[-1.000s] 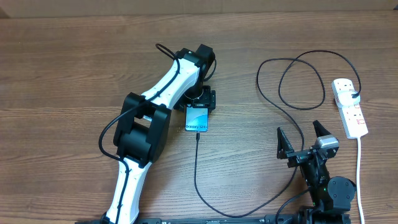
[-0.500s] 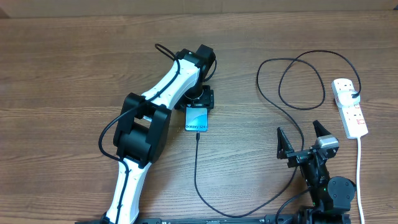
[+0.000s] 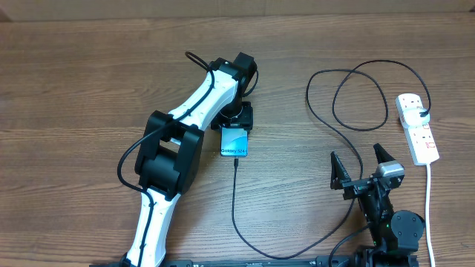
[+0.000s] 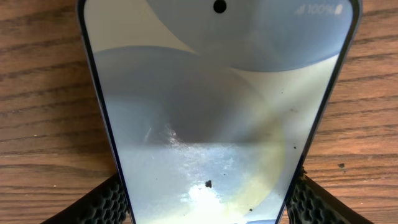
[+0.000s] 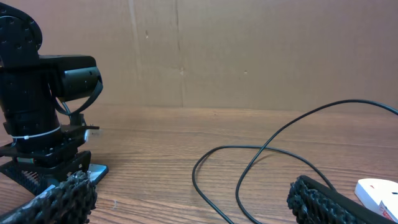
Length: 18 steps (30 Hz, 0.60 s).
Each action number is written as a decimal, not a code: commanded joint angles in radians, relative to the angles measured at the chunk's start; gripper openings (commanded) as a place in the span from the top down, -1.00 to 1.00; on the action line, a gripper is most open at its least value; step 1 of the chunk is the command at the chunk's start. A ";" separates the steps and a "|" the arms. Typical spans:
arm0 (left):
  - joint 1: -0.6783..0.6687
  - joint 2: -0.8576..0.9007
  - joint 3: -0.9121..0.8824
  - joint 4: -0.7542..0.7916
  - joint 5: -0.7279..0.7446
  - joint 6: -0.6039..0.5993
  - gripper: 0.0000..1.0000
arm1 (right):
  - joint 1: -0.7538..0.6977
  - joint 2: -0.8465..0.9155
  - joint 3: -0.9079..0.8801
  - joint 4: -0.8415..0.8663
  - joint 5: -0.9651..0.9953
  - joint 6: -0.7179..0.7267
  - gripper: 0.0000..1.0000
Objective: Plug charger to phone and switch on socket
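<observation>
The left gripper (image 3: pixel 238 121) has narrowed, its pads (image 4: pixel 112 200) now pinching the long edges of the phone (image 3: pixel 234 142), and should squeeze evenly so it stays square to the charger (image 3: pixel 234 194) tip at its near end; right of the phone the right gripper (image 3: pixel 355 153) gapes empty, the socket (image 3: pixel 417 127) beyond it.
</observation>
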 commanded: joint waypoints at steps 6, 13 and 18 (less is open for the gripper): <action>-0.003 0.055 0.015 -0.002 0.095 0.039 -0.13 | 0.001 -0.009 -0.010 0.005 0.003 0.003 -1.00; 0.008 0.054 0.136 -0.105 0.110 0.073 -0.14 | 0.001 -0.009 -0.010 0.005 0.003 0.003 -1.00; 0.008 0.054 0.206 -0.153 0.110 0.088 -0.16 | 0.001 -0.009 -0.010 0.005 0.003 0.003 -1.00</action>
